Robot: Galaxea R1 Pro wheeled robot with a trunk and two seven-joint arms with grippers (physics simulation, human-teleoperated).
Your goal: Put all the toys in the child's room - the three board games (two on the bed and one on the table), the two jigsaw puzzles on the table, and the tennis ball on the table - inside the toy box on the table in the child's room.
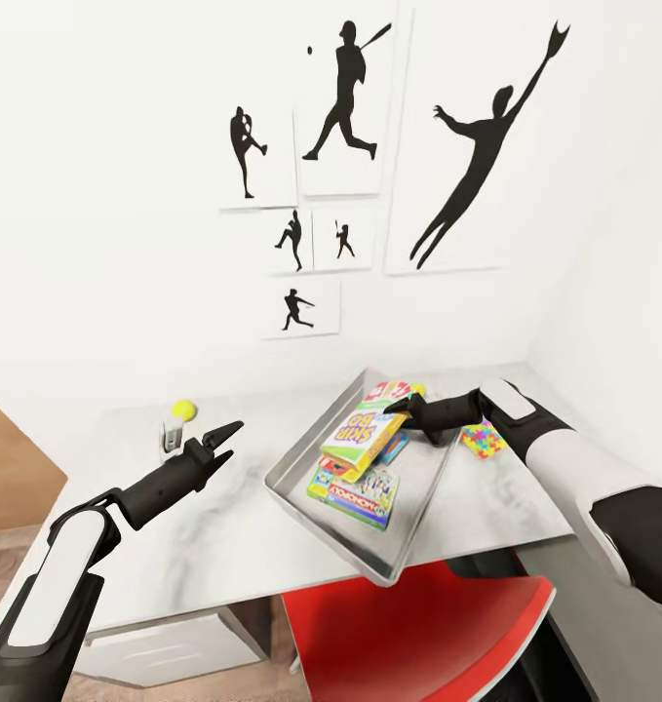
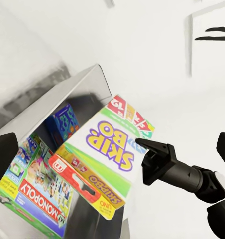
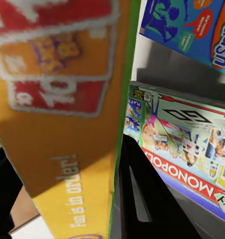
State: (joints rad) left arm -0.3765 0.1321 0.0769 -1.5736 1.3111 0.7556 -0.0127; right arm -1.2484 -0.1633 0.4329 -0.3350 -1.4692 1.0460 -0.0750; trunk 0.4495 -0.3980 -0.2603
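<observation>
Right end effector (image 1: 401,404) touches Skip-Bo box (image 1: 362,436) over marble table (image 1: 204,526).

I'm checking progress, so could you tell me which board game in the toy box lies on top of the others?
The Skip-Bo box: white-and-green, it rests tilted over the Monopoly box, at the right gripper.

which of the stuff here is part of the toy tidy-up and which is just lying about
Part of the job:
- toy box
- Skip-Bo game, right pincer at its edge
- Monopoly game in the box
- blue game in the box
- tennis ball
- colourful puzzle beside the box

Just lying about:
- baseball pictures
- red chair
- table
- left pincer, open, empty
</observation>
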